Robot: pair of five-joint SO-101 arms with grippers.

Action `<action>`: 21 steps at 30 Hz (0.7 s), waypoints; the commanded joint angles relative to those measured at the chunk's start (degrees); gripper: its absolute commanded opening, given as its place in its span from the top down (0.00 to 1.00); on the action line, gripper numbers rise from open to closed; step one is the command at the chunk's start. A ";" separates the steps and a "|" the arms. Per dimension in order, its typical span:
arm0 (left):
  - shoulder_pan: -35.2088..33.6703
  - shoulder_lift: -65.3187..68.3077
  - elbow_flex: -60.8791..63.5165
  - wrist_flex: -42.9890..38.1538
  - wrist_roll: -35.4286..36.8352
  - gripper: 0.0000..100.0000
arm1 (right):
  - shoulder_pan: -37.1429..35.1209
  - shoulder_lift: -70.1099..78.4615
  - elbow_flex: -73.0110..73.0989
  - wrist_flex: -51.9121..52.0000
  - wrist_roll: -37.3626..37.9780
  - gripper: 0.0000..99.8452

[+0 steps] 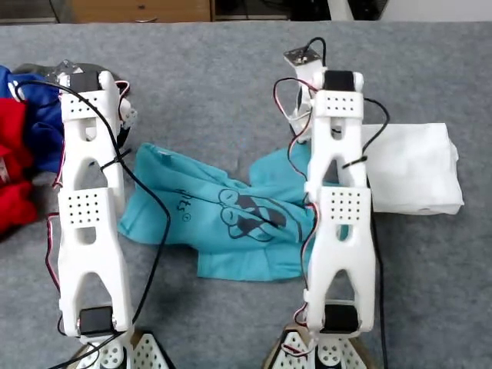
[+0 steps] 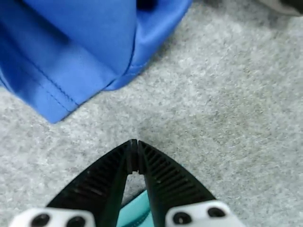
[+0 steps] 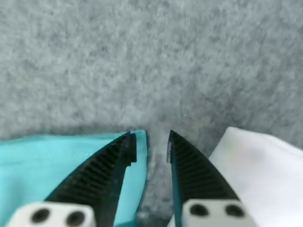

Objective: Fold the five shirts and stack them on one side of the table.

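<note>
From above, the left arm (image 1: 91, 223) and right arm (image 1: 342, 223) overlie the crumpled teal shirt (image 1: 207, 231) at centre, with the folded white shirt (image 1: 415, 173) at right; on the left wrist, the left gripper (image 2: 134, 158) is clenched on nothing near the blue shirt (image 2: 71, 47); on the right wrist, the right gripper (image 3: 150, 142), fingers slightly parted at the teal hem, should pinch a corner squarely and spread it flat.

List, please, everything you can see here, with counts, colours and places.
teal shirt: one, teal with dark print, unfolded, mid-table.
white shirt: one, white, folded, on the table's right side.
blue shirt: one, blue, bunched on the left side.
red shirt: one, red, at the left edge beside the blue shirt.
table: one, grey cover.
left arm, right arm: two, white.
left tool: one, black, shut, near the blue shirt.
right tool: one, black, open, between the teal and white shirts.
</note>
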 commanded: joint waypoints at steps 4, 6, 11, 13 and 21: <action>0.53 -0.84 -0.70 -0.44 0.18 0.98 | -0.31 3.74 -5.93 0.00 0.35 0.87; 0.26 -0.84 -0.70 -0.35 0.18 0.98 | -1.10 3.65 -6.46 1.67 0.35 0.87; -0.35 -0.84 -0.70 -0.35 0.26 0.98 | -1.36 3.03 -9.98 3.34 0.26 0.87; -0.35 -0.84 -0.70 -0.35 0.26 0.98 | -1.36 3.03 -10.07 3.52 0.26 0.87; -0.44 -0.84 -0.70 -0.44 0.18 0.98 | -1.54 3.30 -6.55 3.60 0.26 0.87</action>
